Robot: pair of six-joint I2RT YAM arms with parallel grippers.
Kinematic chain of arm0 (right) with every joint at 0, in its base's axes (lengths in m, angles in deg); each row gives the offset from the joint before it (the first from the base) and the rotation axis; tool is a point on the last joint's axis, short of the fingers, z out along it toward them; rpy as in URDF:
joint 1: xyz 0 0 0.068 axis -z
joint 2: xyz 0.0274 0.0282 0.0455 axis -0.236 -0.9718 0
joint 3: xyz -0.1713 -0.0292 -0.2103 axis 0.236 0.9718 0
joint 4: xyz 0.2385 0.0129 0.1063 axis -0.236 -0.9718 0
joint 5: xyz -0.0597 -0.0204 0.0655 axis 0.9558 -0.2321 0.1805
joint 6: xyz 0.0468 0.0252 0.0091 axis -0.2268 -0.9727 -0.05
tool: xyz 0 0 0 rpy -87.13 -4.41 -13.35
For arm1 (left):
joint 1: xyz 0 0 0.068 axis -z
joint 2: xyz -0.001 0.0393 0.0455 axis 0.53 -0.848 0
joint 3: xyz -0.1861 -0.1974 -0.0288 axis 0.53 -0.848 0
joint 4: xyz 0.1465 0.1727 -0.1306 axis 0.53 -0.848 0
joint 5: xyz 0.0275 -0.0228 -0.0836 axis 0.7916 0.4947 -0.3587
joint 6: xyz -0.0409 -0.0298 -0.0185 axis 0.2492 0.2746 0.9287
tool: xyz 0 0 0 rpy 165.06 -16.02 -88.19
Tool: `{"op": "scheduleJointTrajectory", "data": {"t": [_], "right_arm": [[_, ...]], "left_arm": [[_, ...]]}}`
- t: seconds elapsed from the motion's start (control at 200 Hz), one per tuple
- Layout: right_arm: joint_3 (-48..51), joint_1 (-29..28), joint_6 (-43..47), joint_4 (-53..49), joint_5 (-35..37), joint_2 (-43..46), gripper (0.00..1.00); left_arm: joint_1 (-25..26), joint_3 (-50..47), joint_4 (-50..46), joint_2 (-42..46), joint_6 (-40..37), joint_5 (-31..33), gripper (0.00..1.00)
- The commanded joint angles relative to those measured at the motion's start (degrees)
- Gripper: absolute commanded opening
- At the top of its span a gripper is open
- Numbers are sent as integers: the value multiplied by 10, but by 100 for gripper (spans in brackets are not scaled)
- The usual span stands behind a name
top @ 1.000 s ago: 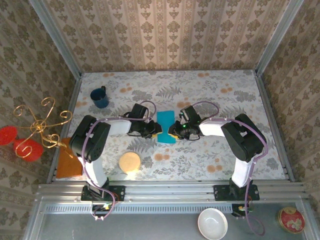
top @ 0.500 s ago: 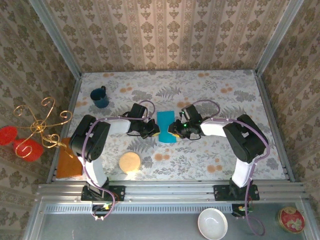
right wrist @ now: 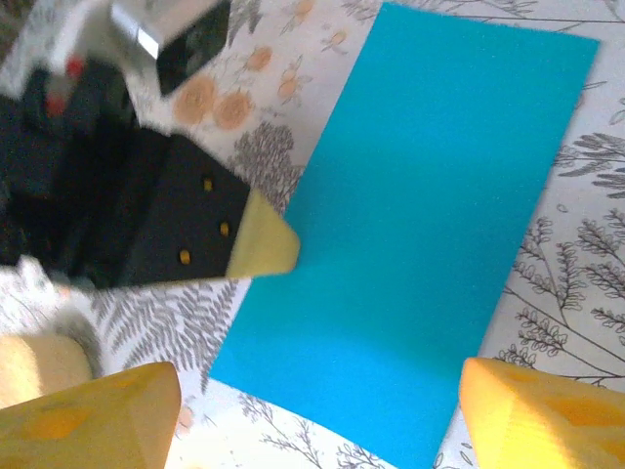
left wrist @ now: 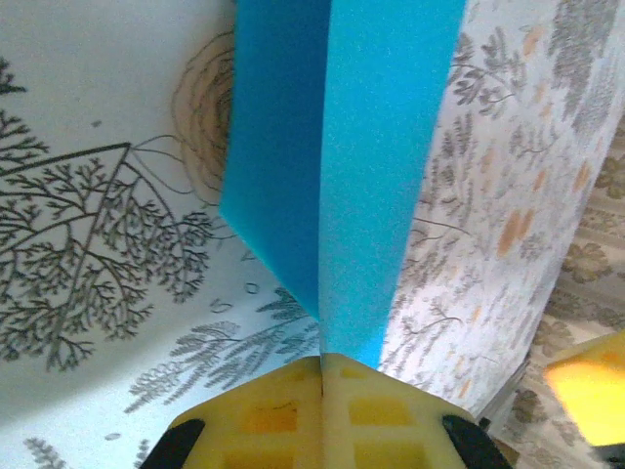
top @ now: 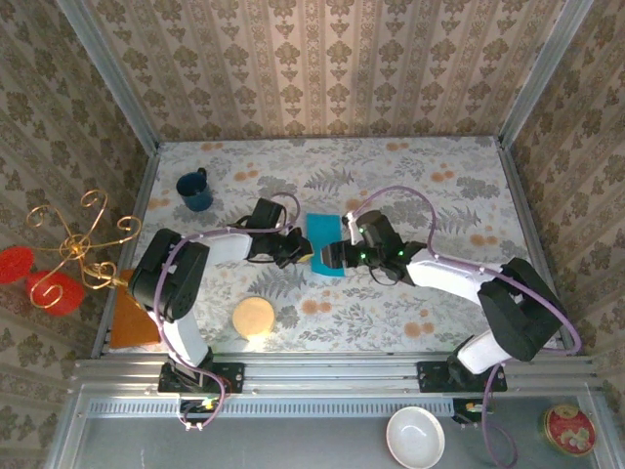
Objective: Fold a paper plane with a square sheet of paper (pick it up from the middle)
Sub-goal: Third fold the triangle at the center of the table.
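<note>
**Top external view: one square sheet of paper [top: 321,244], folded, pinched at its left edge**

Count, task items: one sheet and two grippers. The sheet is lying mid-table as a long rectangle, between the two wrists.

Count, other items:
- One dark blue mug [top: 194,191] is standing at the far left.
- One round tan disc [top: 254,318] is lying near the left arm's base.
- One gold wire stand [top: 78,249] is sitting outside the left wall, with two red pieces hanging on it.
- One white bowl [top: 415,437] and one red tin [top: 569,430] are sitting on the near ledge.

The left gripper [top: 301,252] is clamping the sheet's left edge. In the left wrist view its yellow pads [left wrist: 283,415] are pressing flat together on the paper [left wrist: 342,166]. The right gripper [top: 330,256] is hovering at the sheet's near right, with its jaws standing wide apart and holding nothing. In the right wrist view its two fingertips [right wrist: 88,420] are flanking the near short edge without touching it.

Changes from a second ago:
- The right jaws have let go and spread.
- The right arm's elbow has swung out toward the near right.
- The left jaws have tightened fully.
- The sheet's far end is now tilting slightly left.

Materials: the paper is thin, matte, plain turquoise and straight-edged. In the left wrist view it is showing two faces meeting along one straight line. The table [top: 439,195] is wearing a pale floral, fern-printed covering. The gripper pads are yellow and blocky, and the gripper bodies are black.
</note>
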Motion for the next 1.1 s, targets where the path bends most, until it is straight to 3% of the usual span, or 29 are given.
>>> {"op": "scheduleJointTrajectory", "data": {"t": [0.0,0.16,0.48,0.755,1.095], "right_arm": [[39,-25,118,78,60,17,77],[78,-56,218,165,50,9,76],[69,-101,373,203,78,-69,68],[71,-103,417,261,141,-113,61],[76,-104,425,290,150,-109,47]], "left_arm": [[-7,6,2,17,30,-12,4],[-7,7,2,17,45,-12,4],[-9,6,-2,16,48,-30,4],[-10,6,-7,19,43,-32,4],[-10,4,-7,17,42,-32,4]]}}
